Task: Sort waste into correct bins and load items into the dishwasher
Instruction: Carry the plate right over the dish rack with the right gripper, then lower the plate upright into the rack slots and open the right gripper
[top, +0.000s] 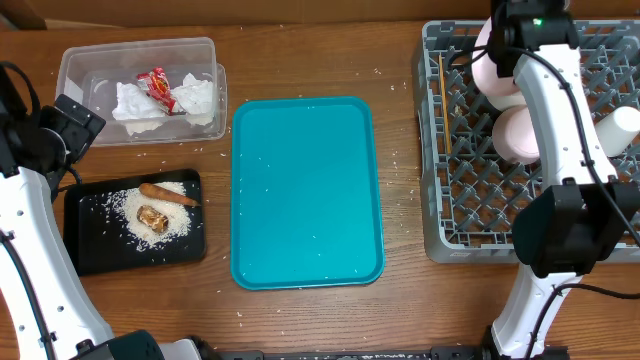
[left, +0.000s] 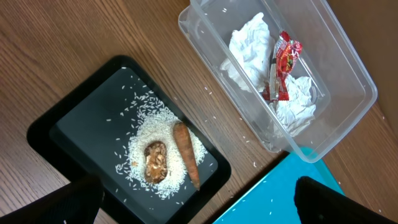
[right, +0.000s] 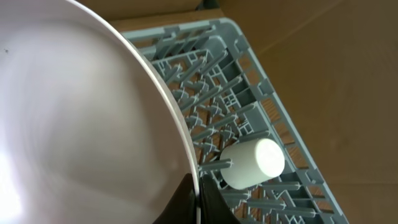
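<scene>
Right pincer: I had the right gripper (right: 198, 202) shut tight on the rim of the large round white plate (right: 74, 112), with one finger on each face.
Plate position: it hung edge-down over the pegs. I could not tell whether its lower edge was seated.
Plate handling: I judged it stiff, glazed and slick, breakable, and the heaviest piece. With a rim grip it may pivot, so the pads should sit well past the lip and the plate should stay upright between peg rows.
Cup: the small white cup (right: 252, 163) lay on its side among the pegs just beyond the plate.
Rack: the large square grey plastic dish rack (top: 432, 150) also held the thin wooden stick (top: 441, 95) along its left wall.
Middle ground: the teal rectangular tray (top: 306, 190) lay between the rack and the bins.
Left pincer: the left gripper (left: 202, 199) was spread wide and held nothing.
Bins: the flat black tray (left: 68, 118) carried white rice grains (left: 155, 134), a brown-orange food stick (left: 186, 155) and a brown food lump (left: 155, 162). The clear plastic tub (left: 348, 62) held crumpled white napkins (left: 249, 46) and a red-and-silver wrapper (left: 283, 65).
</scene>
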